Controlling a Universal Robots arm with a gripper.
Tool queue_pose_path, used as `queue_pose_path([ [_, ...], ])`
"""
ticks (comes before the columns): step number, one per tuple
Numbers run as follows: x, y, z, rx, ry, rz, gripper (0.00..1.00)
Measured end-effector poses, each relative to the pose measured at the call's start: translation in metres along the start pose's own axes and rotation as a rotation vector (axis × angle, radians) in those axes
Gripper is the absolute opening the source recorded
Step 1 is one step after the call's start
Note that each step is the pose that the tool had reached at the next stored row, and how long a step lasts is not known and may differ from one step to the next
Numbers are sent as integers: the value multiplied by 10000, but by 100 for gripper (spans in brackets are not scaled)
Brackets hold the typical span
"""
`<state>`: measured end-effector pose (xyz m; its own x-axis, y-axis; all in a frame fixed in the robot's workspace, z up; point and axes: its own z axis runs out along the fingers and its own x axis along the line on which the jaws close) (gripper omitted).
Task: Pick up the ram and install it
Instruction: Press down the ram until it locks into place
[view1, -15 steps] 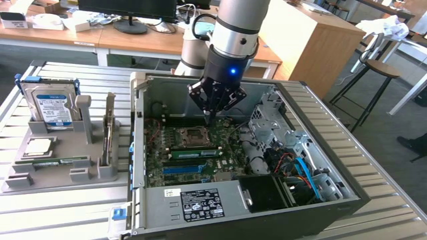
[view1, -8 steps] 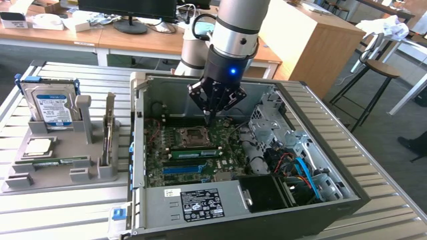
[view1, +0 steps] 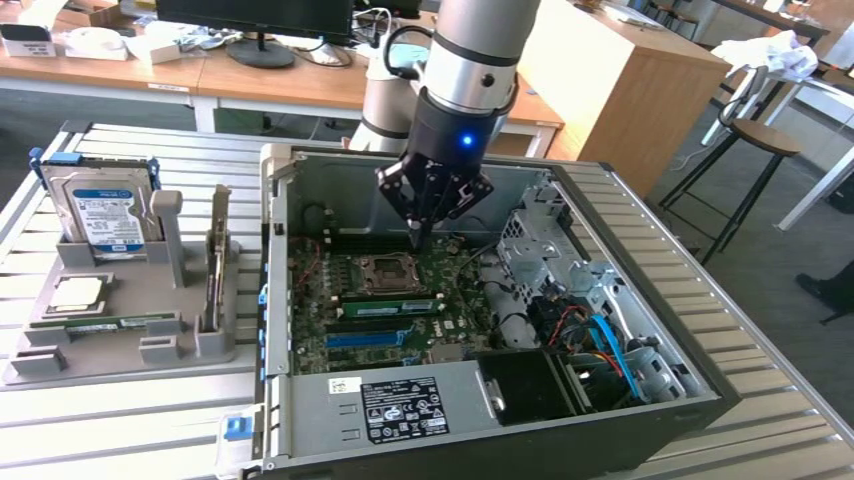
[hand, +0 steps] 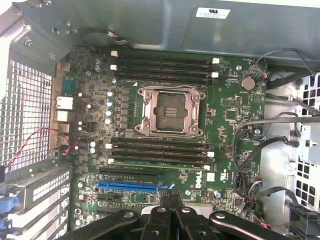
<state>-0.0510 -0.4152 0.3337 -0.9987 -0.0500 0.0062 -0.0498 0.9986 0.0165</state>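
Gripper (view1: 420, 238) is hovering in the exterior view inside the open case (view1: 667, 330), fingers pressed together and carrying nothing, tips well above the motherboard (view1: 400, 325) near the empty socket (view1: 390, 270). A green stick, probably the ram (view1: 390, 305), is sitting in a slot just beside that socket, so the install is looking mostly done, though whether it is fully seated is not showing. Another thin green strip is lying on the tray (view1: 120, 365) near the hard drive (view1: 100, 205); I cannot tell what it is.

Wrist view is looking down past the gripper (hand: 169, 192) onto the slots (hand: 160, 152) - clear, but a stick would only show its thin top edge, so I cannot pick out a stick there.
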Motion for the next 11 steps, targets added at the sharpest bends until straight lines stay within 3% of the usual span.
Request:
queue_pose_path([
  [11,0,0,-29,0,2,-78,10],
])
